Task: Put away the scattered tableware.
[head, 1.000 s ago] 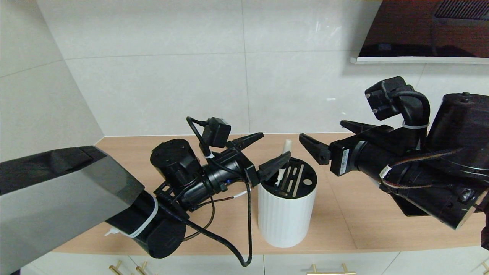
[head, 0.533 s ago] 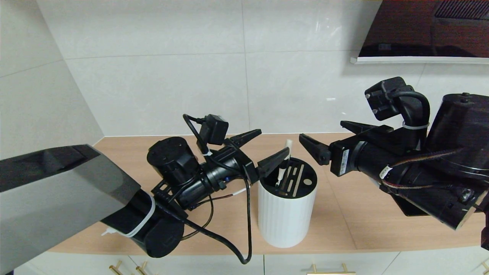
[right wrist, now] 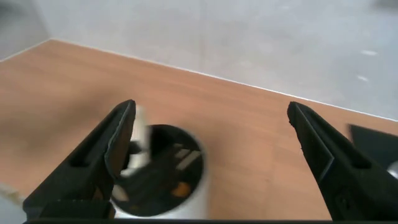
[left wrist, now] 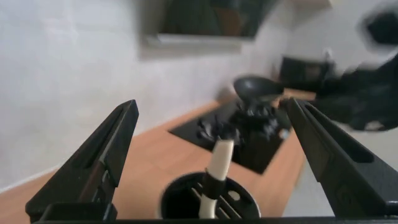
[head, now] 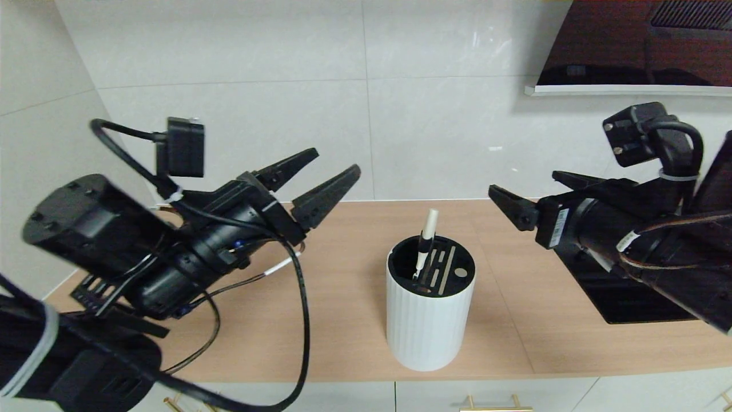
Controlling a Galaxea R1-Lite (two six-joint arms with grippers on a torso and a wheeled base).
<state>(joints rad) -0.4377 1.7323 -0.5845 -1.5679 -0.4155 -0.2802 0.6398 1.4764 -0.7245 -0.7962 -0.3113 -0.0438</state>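
Your left claw (head: 336, 160), spread wide and empty, has lifted off the holder (head: 430, 320); the right claw (head: 523, 182), likewise, sits well apart.

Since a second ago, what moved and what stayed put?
The left pincer pulled up and away from the white holder, toward the robot's left, open and empty. The right pincer backed off to the right, also open. The holder and the black-and-white utensil standing in it stayed put.

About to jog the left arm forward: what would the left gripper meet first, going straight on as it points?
Probably nothing near: the left gripper points above the white holder and its utensil handle. Beyond, toward the right gripper, the way looks free, though depth is unclear.
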